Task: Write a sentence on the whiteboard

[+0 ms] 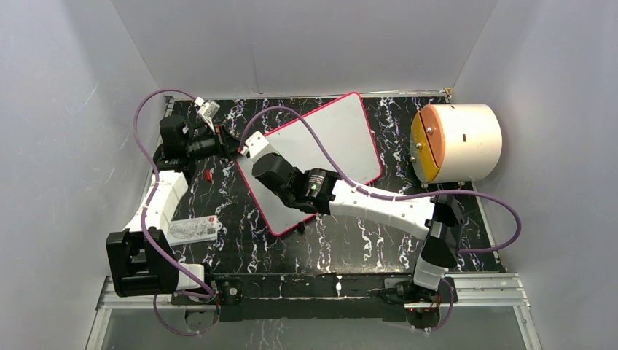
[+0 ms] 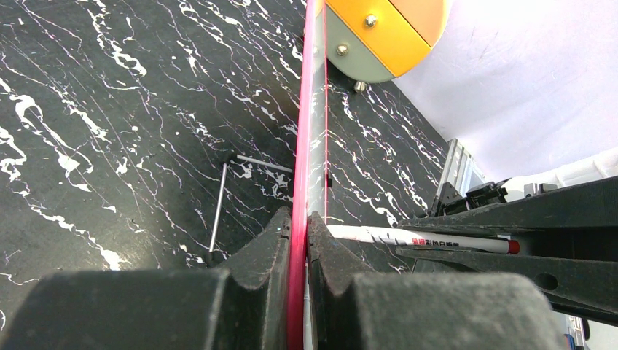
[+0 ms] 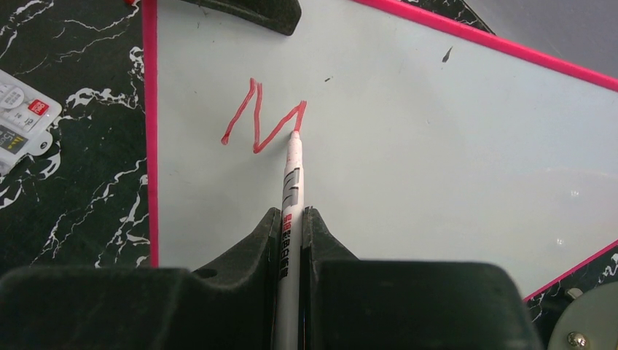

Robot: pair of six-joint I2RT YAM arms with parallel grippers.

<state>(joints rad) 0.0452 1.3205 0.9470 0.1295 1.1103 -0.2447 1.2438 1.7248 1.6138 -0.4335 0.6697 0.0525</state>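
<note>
Right hand [image 3: 291, 215] clamps marker [image 3: 293, 168], tip touching whiteboard [image 3: 437, 160], M [image 3: 255, 120] at tip's 10 o'clock. Left hand [image 2: 300, 222] pinches whiteboard edgewise. Risk: it pivots under tip pressure, skewing strokes.

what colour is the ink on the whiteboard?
Red. Strokes from the marker on the whiteboard show best in the right wrist view.

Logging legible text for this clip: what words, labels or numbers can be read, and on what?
"M", handwritten in red on the whiteboard.
Print on the marker: too blurred to read.
Text on the small card: too small to read.
</note>
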